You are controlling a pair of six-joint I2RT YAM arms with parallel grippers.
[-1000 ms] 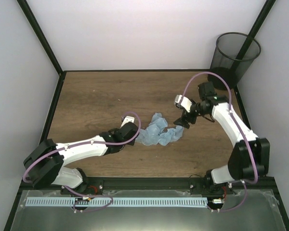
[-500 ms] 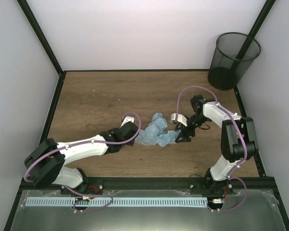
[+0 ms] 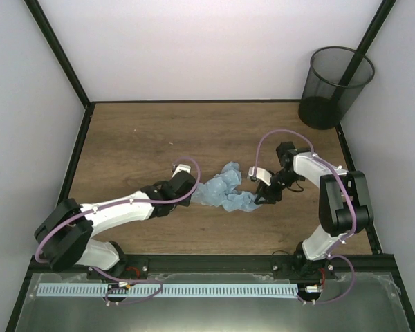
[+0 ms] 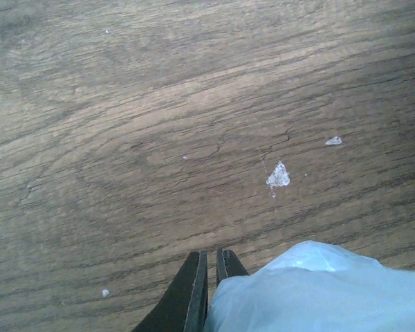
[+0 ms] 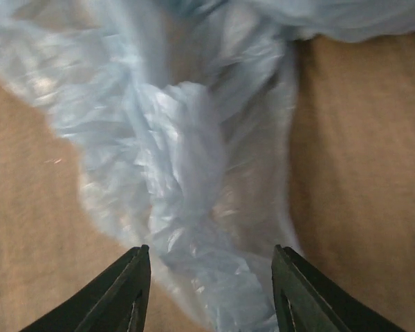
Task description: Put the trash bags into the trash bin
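**Top external view**
- Trash bag (image 3: 225,190), count one. Thin pale-blue film, crumpled into a low ridge. It lies on the wooden table (image 3: 138,138) just right of centre, between the two claws.
- Left gripper (image 3: 196,189), count one, at the bag's left end.
- Right gripper (image 3: 261,198), count one, at the bag's right end.
- Trash bin (image 3: 319,95), count one. Black mesh, upright, on the table's far right corner and well apart from the bag.

**Left wrist view**
- Fingers (image 4: 194,294) pressed together, with only a hairline slit between them.
- Bag bulges just beside the right finger. Whether any film is nipped cannot be told.
- White flecks (image 4: 278,176) on the wood, several.

**Right wrist view**
- Jaws stand moderately apart.
- A twisted fold of translucent film runs down between them. No firm pinch is visible.
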